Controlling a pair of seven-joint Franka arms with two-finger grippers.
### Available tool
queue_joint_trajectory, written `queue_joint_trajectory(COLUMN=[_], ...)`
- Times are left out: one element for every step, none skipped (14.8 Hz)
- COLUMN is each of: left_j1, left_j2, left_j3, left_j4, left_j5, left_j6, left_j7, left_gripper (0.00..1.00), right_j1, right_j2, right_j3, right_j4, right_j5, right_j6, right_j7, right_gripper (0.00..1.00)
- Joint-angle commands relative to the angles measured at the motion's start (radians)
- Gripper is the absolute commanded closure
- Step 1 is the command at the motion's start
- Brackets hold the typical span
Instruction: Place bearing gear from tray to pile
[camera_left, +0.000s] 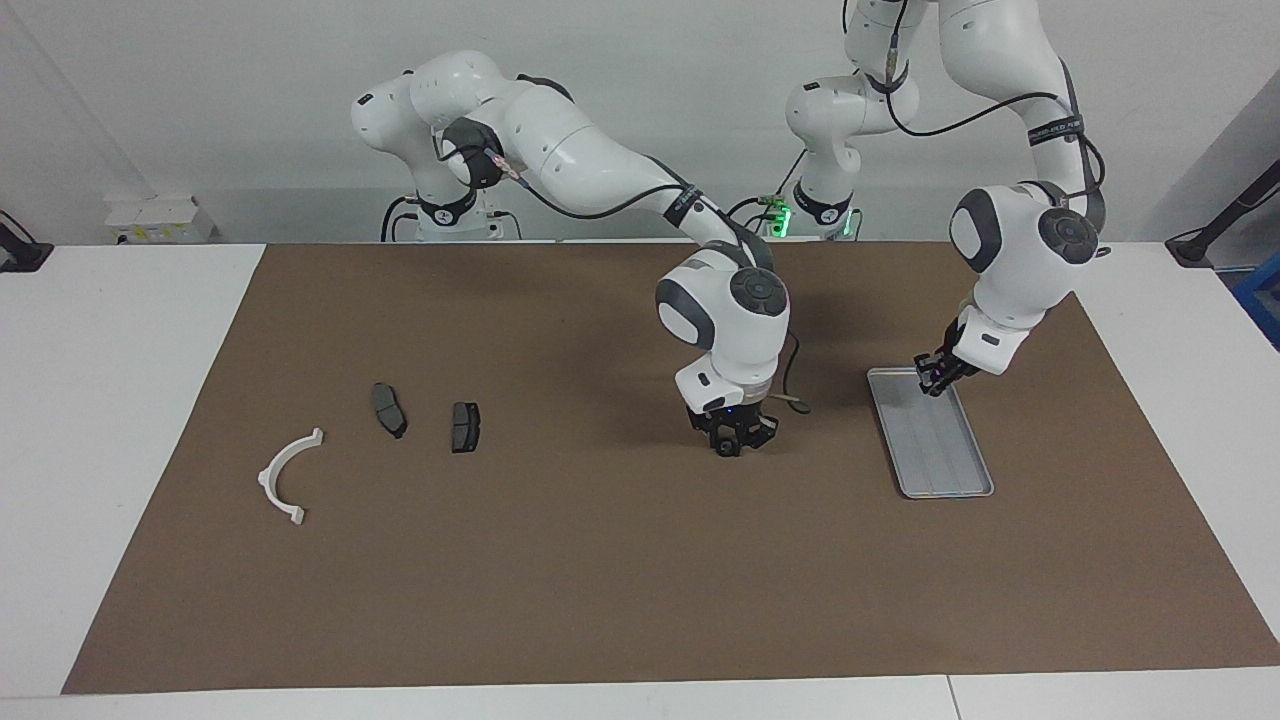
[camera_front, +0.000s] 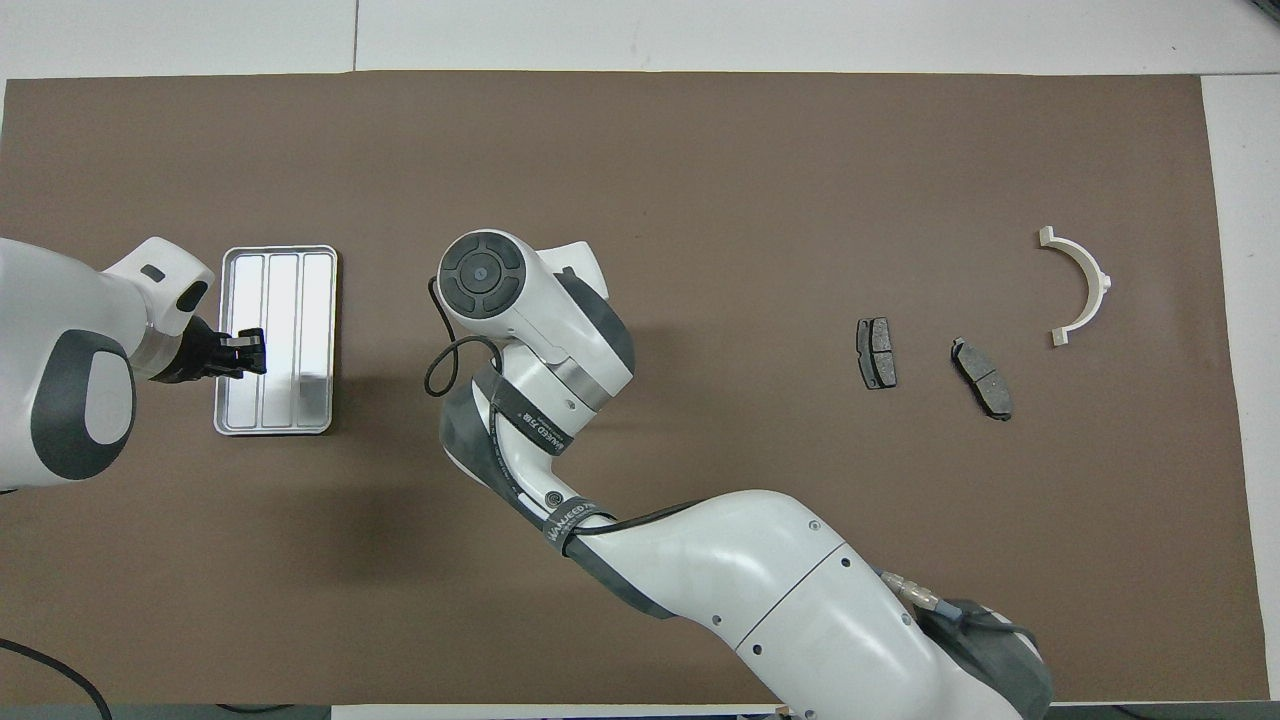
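We start at the tray (camera_left: 930, 440), where the left gripper (camera_left: 934, 381) hangs over it about midway along its length, pointing down and slightly inward. Its fingers look close together, but we cannot tell whether they pinch anything. In the overhead view the same gripper (camera_front: 240, 352) sits over the tray's (camera_front: 280, 340) outer lane.

The tray itself lies flat on the brown mat (camera_left: 640, 580) toward the left arm's end of the table. Its long axis runs from the robots outward, nearly square to the mat's edges, with three lengthwise ridged lanes. We see no bearing gear lying in the lanes that show.

Now to the middle of the mat: the right gripper (camera_left: 735, 440) points straight down, low over bare mat and well apart from the tray. Whether it holds a small part, or how wide its jaws stand, we cannot tell; from above the arm's own wrist covers it.

On toward the right arm's end, the pile: a dark grey pad (camera_left: 465, 426) and a second pad (camera_left: 389, 409) lie beside each other, near but apart, both with long axes running roughly away from the robots. Farther out lies the white half-ring bracket (camera_left: 287, 472), its open side facing the left arm's end of the table.

Between the right gripper and the pads there is a wide stretch of open mat, and the strip farthest from the robots is open too.
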Motion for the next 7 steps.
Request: queue_joint_trajectory(left_j1=[-0.005, -0.005, -0.006, -0.006, -0.011, -0.024, -0.038], left_j2=[0.009, 0.009, 0.012, 0.020, 0.029, 0.031, 0.032], left_j3=[0.000, 0.000, 0.000, -0.001, -0.003, -0.003, -0.003], left_j4=[0.016, 0.023, 0.035, 0.046, 0.056, 0.069, 0.079], left_j5=[-0.011, -0.013, -0.019, -0.030, -0.039, -0.045, -0.047], left_j6=[-0.011, -0.009, -0.012, -0.012, -0.011, -0.012, -0.014], left_j7=[-0.023, -0.024, -0.027, -0.035, -0.039, -0.041, -0.064], left_gripper=[1.00, 1.00, 1.00, 1.00, 1.00, 1.00, 1.00], right_j1=[-0.002, -0.002, -0.005, -0.010, -0.016, -0.024, -0.045], right_j2=[0.032, 0.032, 0.030, 0.021, 0.006, -0.028, -0.064], right_j3=[0.004, 0.004, 0.004, 0.004, 0.004, 0.007, 0.012], right_j4=[0.018, 0.016, 0.018, 0.018, 0.018, 0.018, 0.019], right_j5=[-0.016, -0.016, -0.016, -0.016, -0.016, -0.015, -0.009], right_j6=[0.000, -0.002, -0.012, -0.035, -0.066, -0.113, -0.170], right_j7=[0.015, 0.010, 0.004, -0.013, -0.025, -0.051, -0.086], right_gripper=[1.00, 1.00, 1.00, 1.00, 1.00, 1.00, 1.00])
